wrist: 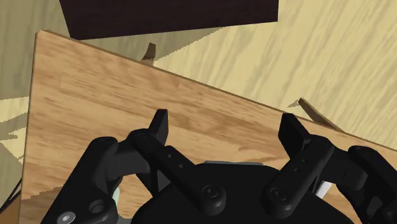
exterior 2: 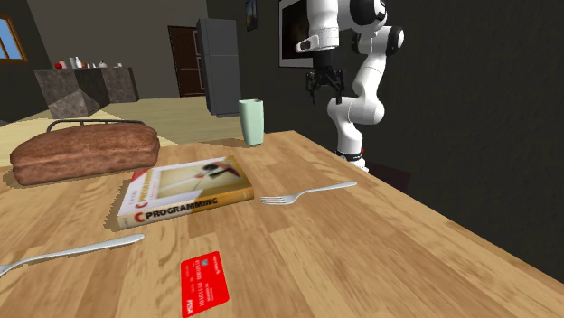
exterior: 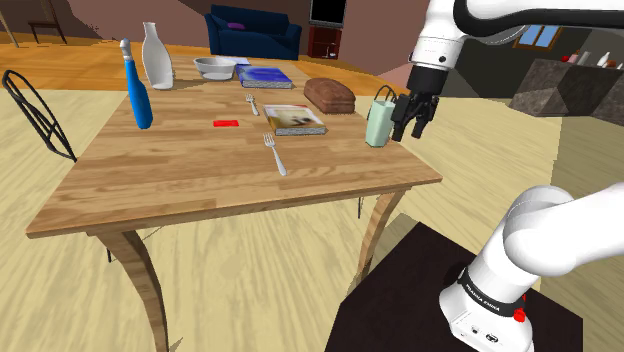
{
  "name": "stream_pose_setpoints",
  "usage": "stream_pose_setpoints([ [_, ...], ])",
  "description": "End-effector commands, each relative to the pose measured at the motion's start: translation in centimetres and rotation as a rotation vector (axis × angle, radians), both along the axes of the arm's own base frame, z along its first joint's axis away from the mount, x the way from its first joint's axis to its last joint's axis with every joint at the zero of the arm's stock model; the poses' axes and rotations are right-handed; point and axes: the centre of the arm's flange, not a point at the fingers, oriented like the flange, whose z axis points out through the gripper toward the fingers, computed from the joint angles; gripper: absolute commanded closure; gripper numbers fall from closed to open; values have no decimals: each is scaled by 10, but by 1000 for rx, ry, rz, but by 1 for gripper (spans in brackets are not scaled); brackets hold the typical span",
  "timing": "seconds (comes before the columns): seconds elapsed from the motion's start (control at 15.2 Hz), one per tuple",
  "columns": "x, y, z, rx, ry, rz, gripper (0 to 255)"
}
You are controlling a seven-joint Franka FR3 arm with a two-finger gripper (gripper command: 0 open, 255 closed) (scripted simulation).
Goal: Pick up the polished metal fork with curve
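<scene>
Gripper [exterior: 410, 131] hangs wide and empty, ready for approach, just beside cup [exterior: 380, 122]; fork [exterior: 275, 154] lies flat, well apart from the cup.

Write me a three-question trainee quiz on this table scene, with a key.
1. True or false: the gripper is shut on a fork.
2. What stands nearest the gripper? A: pale green cup; B: blue bottle; C: white bowl.
3. How many forks lie on the table?
Key: 1 false, it is open and empty. 2 A. 3 two.
</scene>
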Motion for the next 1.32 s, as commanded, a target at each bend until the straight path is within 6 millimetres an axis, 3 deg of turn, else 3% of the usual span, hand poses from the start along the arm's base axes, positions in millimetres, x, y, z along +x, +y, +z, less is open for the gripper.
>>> stream_pose_setpoints([
  [0.0,0,0,0,0,0,0,0],
  [0.66,106,66,-32,-42,-33,-118,0],
  [1.25,208,114,-59,-79,-63,-224,0],
])
